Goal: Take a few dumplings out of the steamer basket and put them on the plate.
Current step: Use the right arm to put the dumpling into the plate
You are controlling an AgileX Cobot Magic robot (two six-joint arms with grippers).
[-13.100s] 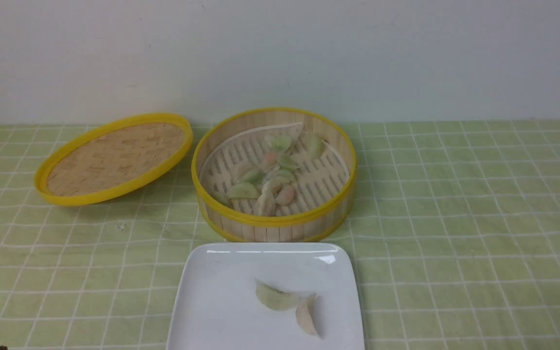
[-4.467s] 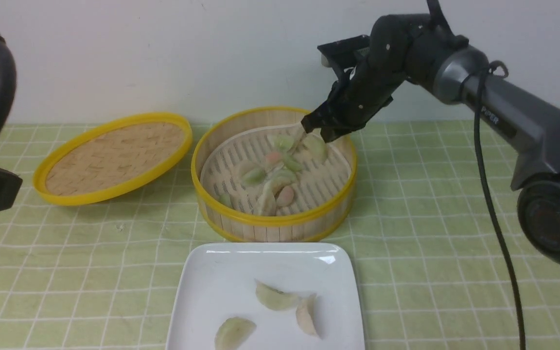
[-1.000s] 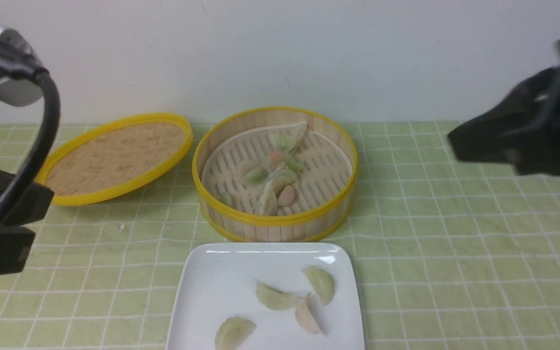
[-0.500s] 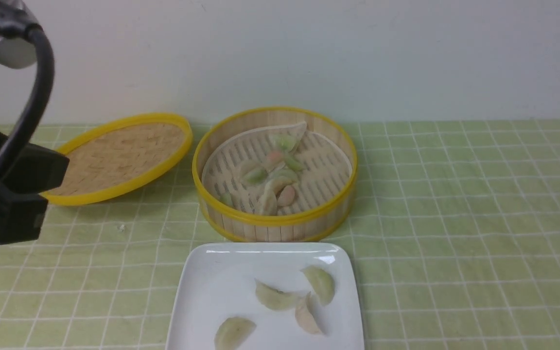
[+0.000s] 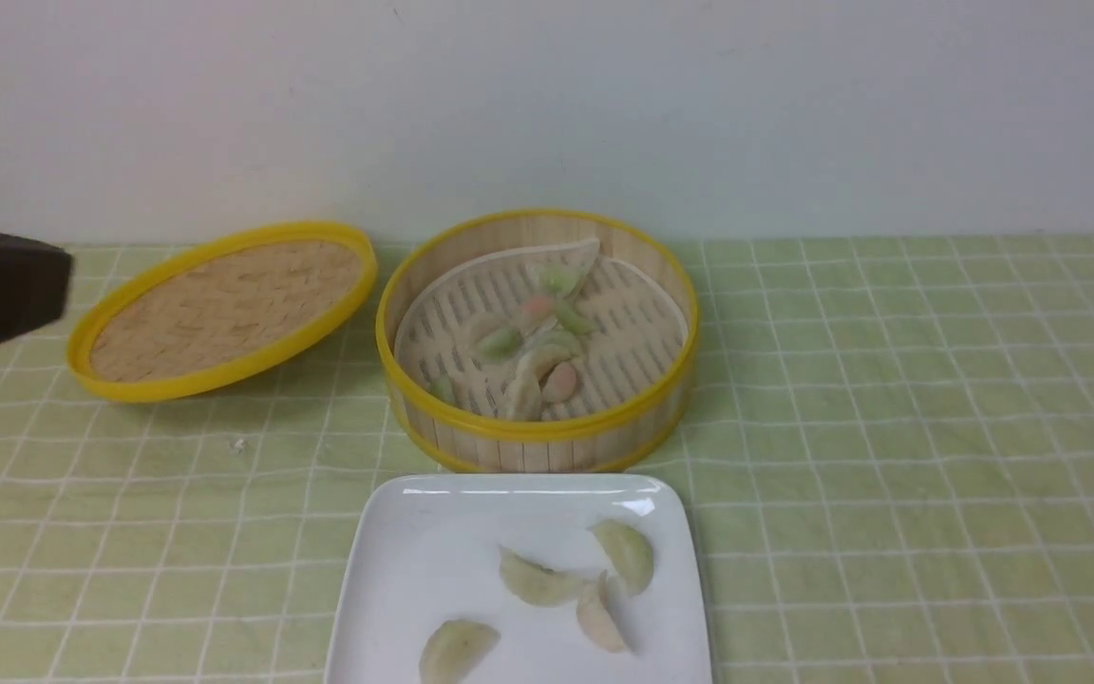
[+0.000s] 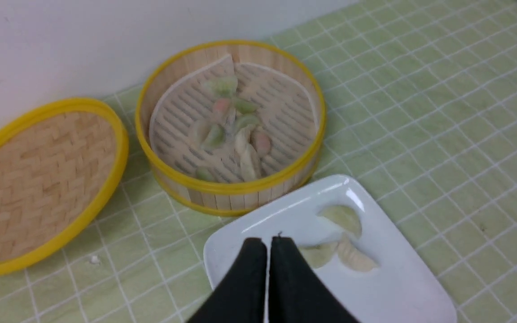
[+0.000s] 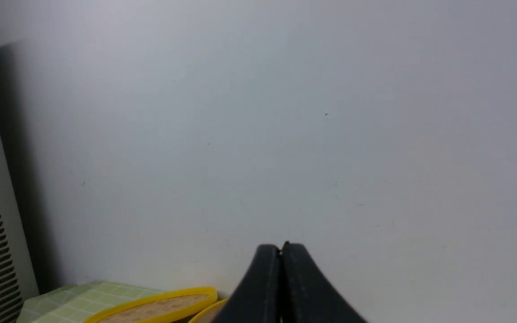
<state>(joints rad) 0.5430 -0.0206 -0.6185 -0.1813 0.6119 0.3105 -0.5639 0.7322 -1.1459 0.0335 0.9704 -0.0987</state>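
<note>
Left pincer [image 6: 267, 242] and right pincer [image 7: 281, 246] each have tips pressed together (left tilted downward).

The round bamboo steamer basket [image 5: 537, 456] has pale tan slats between yellow rims and a cream slotted floor. The small crescent dumplings [image 5: 537, 361] inside are translucent whitish with green or pink-orange showing through; those on the glossy white square plate [image 5: 414, 570] look pale grey-green. The shallow woven lid [image 5: 224, 309] is tan, herringbone-patterned, yellow-rimmed. The table [image 5: 889, 427] has light green cloth gridded in white. The left tool [image 6: 268, 241] and right tool [image 7: 281, 246] are black.
</note>
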